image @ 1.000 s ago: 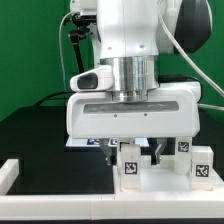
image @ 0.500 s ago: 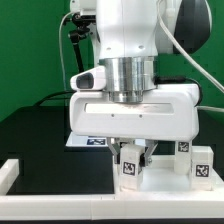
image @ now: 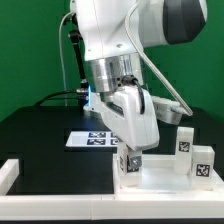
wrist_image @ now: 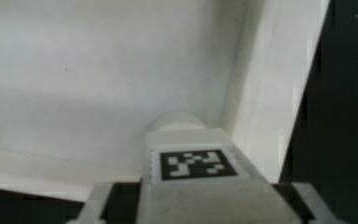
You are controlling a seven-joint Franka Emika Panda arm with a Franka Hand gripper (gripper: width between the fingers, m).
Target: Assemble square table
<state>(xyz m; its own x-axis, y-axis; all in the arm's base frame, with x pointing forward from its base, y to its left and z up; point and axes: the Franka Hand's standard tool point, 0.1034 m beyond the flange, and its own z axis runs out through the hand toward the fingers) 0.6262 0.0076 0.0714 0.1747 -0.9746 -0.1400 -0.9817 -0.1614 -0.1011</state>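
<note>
We see the hand [image: 133,160] closed on a tagged leg [image: 132,164], held tilted over the square panel [image: 160,178]; 2 other legs [image: 193,150] stand w/ tags on it.

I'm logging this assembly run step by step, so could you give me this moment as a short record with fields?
stage: a leg is being fitted on the square panel
gripper: gripper tilted, down at the tagged leg; it is gripping the leg
leg in wrist view: tagged leg between the fingers, over the panel's recessed underside
other legs: two tagged legs upright at the exterior view's right
marker board: marker board flat on the black table behind the panel
</note>
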